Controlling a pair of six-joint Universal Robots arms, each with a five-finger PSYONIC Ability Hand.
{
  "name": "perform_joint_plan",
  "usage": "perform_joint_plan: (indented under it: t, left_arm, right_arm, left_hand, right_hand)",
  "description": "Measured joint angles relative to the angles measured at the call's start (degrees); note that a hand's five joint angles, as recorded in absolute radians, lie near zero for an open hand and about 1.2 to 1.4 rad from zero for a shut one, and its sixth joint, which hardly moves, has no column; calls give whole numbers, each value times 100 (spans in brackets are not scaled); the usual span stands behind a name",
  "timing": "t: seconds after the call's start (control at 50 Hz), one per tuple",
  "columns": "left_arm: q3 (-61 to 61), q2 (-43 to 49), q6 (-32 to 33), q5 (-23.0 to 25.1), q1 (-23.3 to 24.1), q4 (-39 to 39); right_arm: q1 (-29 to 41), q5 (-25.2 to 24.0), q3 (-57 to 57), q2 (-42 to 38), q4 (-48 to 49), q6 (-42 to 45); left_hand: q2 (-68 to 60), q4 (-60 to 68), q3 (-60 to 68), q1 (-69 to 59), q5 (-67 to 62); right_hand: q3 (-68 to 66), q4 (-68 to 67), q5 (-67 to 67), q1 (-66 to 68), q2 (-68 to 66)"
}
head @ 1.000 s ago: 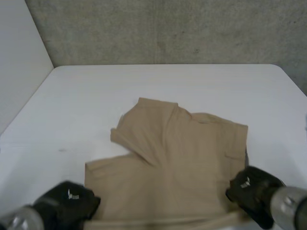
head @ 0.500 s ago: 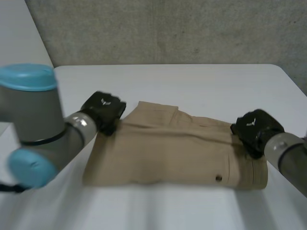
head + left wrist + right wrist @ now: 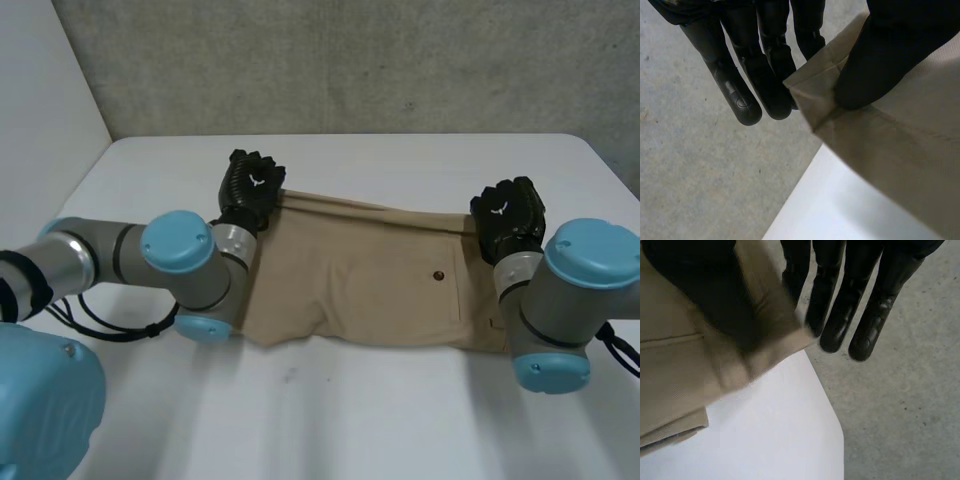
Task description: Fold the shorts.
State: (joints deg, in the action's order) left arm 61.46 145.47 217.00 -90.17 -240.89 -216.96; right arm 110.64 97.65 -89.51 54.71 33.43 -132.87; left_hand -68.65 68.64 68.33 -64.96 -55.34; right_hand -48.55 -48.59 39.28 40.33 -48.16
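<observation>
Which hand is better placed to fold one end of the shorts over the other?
Probably left: the left hand pinches a clean corner of the shorts, while the right hand holds a thicker, bunched end.

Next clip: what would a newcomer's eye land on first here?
The tan shorts, spread wide across the middle of the white table. Then the black left hand and right hand, each pinching a far corner of the shorts between thumb and fingers.

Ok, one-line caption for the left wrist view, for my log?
Left hand pinching a corner of the tan shorts between thumb and fingers, with the white table below.
</observation>
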Motion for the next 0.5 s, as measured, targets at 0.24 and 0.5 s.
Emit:
perform_joint_plan:
  t: [0.24,0.5]
  left_arm:
    - [611,-389,-55,23,131,-721]
    - [2571,-2536,-1045,-20,106,-229]
  right_arm:
    - [-46,-31,-130,541,-77,-1024]
    - [-365,-838,-1070,1925,-1848,-2302]
  left_hand:
    - [5704,-5687,-5602,5383,5275]
    - [5714,-5687,-5603,5383,5275]
  right_hand:
    - [3659,3525,-3536,-2876,3549]
    - [3658,3524,-3535,-2874,3548]
